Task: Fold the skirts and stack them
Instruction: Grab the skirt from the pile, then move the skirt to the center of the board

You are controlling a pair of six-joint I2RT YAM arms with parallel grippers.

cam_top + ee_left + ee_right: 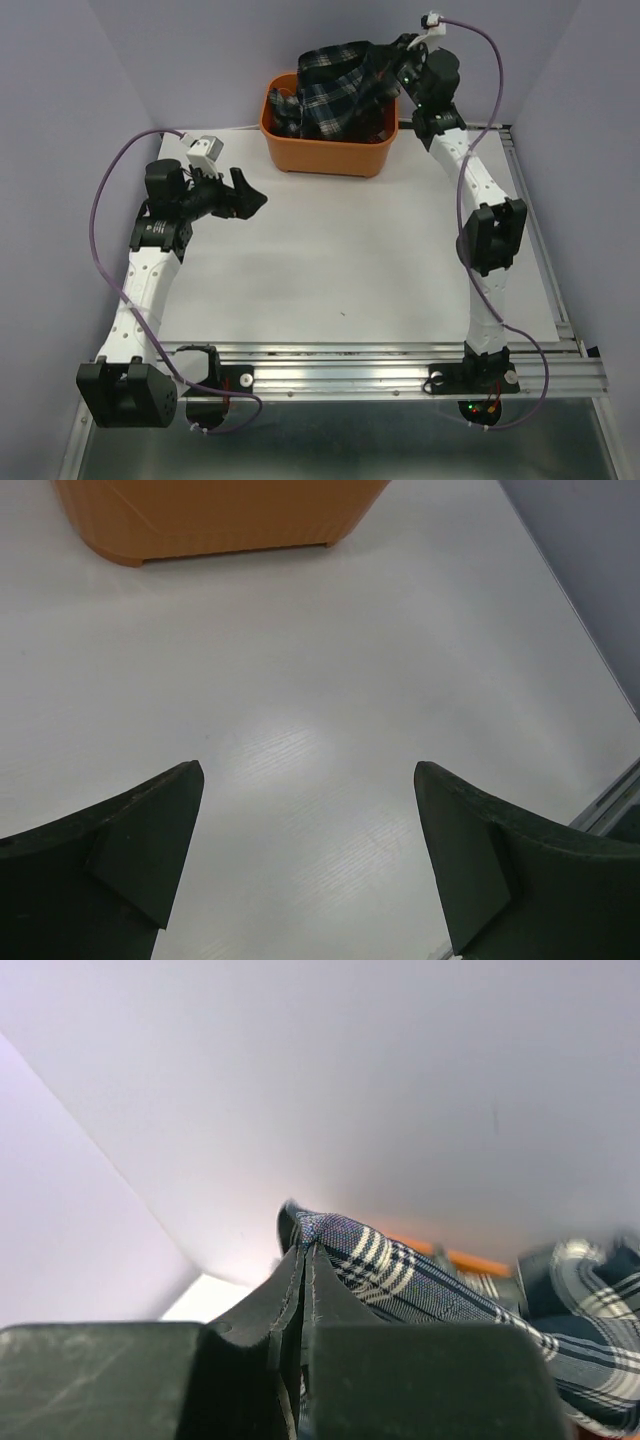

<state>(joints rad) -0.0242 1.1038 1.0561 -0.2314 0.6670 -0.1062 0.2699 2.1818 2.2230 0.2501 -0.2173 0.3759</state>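
A navy-and-white tartan skirt [335, 95] is heaped in the orange tub [325, 150] at the back of the table, part of it lifted above the rim. My right gripper [385, 55] is shut on a fold of that tartan skirt [400, 1270], the cloth pinched between its fingertips [290, 1280] and draping down to the right. Over the bare white table, left of the tub, my left gripper [250, 195] stands open; its fingers [150, 830] are wide apart with nothing between them. A bit of red cloth shows under the tartan skirt.
The orange tub [210, 515] lies just ahead of the left gripper in the left wrist view. White tabletop [340, 260] spreads between the arms. Purple walls enclose the back and sides; a metal rail [400, 365] runs along the near edge.
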